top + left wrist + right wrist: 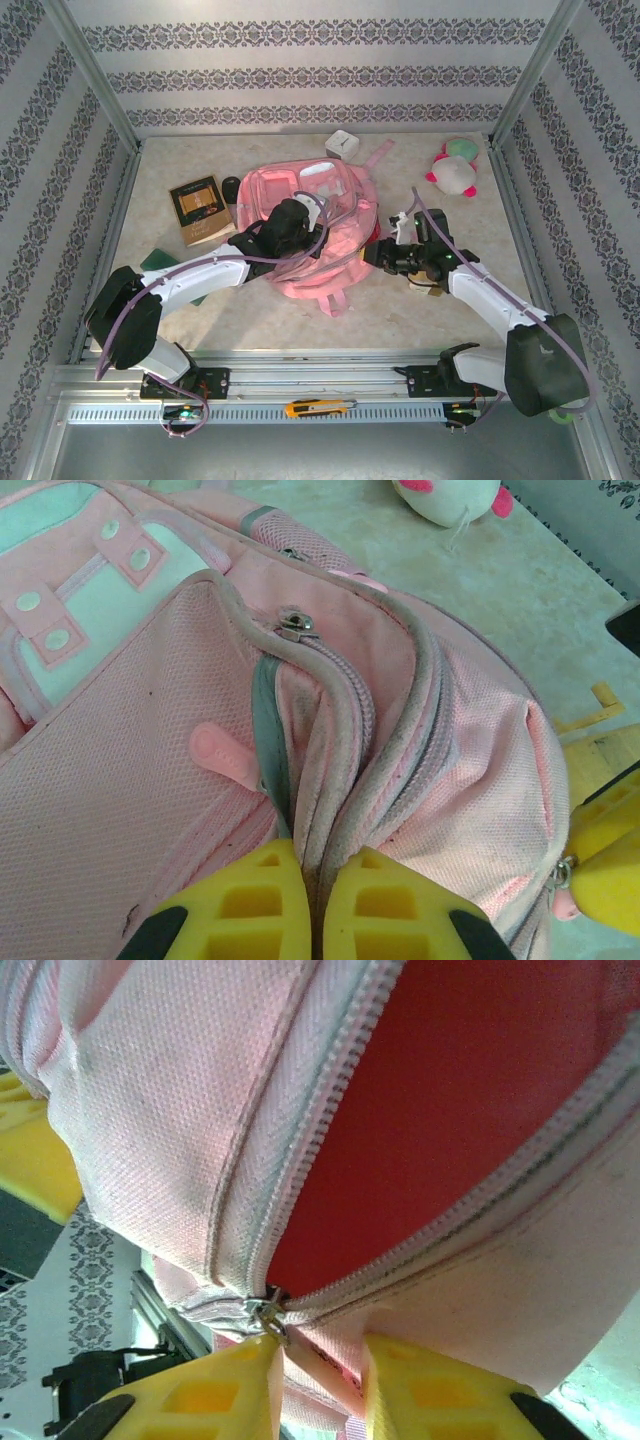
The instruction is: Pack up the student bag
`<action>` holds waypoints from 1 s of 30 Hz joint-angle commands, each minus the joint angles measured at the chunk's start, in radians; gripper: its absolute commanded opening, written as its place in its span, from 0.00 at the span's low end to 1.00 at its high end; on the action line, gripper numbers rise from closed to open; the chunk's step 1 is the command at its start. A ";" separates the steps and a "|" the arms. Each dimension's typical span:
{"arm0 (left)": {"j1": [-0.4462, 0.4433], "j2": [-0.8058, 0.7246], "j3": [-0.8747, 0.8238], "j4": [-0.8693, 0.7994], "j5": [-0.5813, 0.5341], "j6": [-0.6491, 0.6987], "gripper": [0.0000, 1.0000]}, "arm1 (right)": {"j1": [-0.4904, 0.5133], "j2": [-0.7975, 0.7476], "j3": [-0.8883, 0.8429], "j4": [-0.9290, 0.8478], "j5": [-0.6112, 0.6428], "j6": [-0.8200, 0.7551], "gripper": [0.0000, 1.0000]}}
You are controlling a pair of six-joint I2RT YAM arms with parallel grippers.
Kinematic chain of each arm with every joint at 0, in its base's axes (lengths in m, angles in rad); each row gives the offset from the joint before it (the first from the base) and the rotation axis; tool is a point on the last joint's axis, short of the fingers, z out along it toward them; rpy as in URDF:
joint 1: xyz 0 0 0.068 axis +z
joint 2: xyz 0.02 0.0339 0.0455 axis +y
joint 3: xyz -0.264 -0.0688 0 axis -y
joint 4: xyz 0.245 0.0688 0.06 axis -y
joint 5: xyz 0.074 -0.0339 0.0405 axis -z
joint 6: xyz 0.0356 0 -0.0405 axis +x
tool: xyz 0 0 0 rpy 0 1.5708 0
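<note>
On the near side of the student bag [300, 275], an orange cutter [318, 407] is lying on the metal rail. The student bag itself is lying flat in the middle of the table [420, 310], with its front pockets facing up.

The left gripper [315, 858] is resting on top of the bag. Its yellow fingers [260, 905] are pressing together on a raised fold of the bag's pink edge, just below a zip slider [296, 623].

The right gripper [320, 1345] is working at the right side of the bag, at an open zip where a red inside is showing. Its fingers are standing apart, and a thin pink strip of the bag is lying in the gap. A metal slider [266, 1312] is sitting just beside one finger.

To the left of the bag, a brown book [201, 210] is lying, with a dark green flat thing [160, 262] near it. Beyond the bag, a white box [342, 143] is sitting at its far edge. Far to the right of the bag, a plush toy [455, 168] is lying.
</note>
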 commanded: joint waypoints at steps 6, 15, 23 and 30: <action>0.015 -0.047 0.007 0.107 -0.003 -0.034 0.00 | 0.017 0.009 -0.023 0.058 -0.051 -0.004 0.24; 0.015 -0.041 0.014 0.124 -0.004 -0.052 0.00 | 0.111 -0.046 -0.051 0.060 0.022 0.018 0.25; 0.014 -0.037 0.028 0.096 -0.035 -0.064 0.00 | 0.128 -0.124 -0.070 0.051 0.137 0.024 0.00; 0.015 -0.031 0.032 0.097 -0.061 -0.100 0.00 | 0.169 -0.180 -0.070 0.030 0.183 0.023 0.00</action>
